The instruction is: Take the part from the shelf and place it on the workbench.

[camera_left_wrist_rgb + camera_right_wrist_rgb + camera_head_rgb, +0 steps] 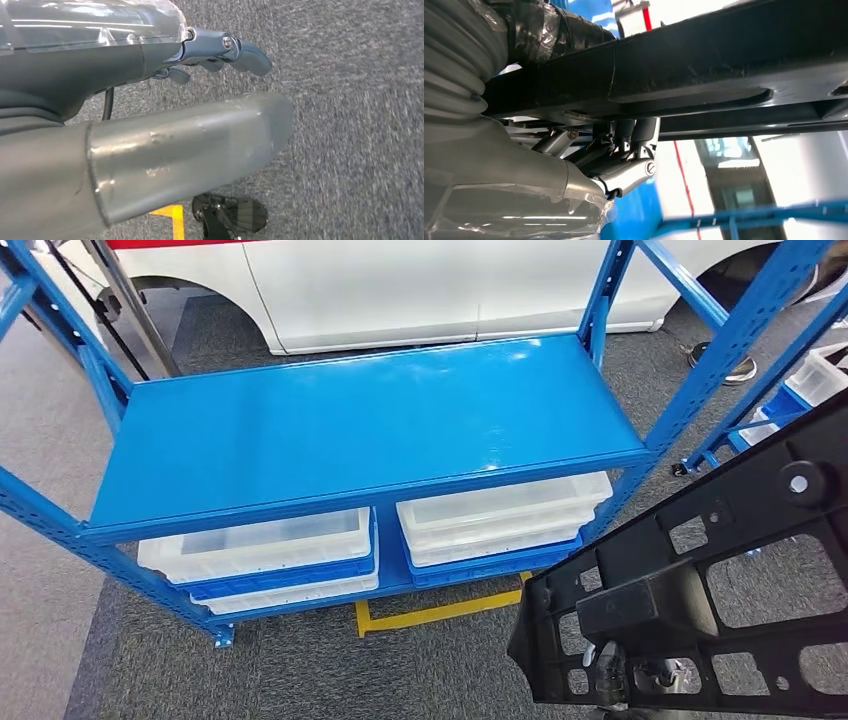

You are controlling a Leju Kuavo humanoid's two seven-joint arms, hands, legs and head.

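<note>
The setting is a grey carpeted workshop floor (300,670) in front of a blue steel shelf (360,430), with a white car (400,290) behind it and clear bins (270,550) on the lower level. The right hand (624,160) has its fingers (644,132) clenched from below on a bar of the black part (700,570), a perforated frame held at the lower right of the head view, clear of the shelf. Judged from this, the part is off the shelf and in carry; the underside grasp supports its weight. The left hand (220,50) hangs over the carpet, fingers released and holding nothing. The workbench is not yet reached.
</note>
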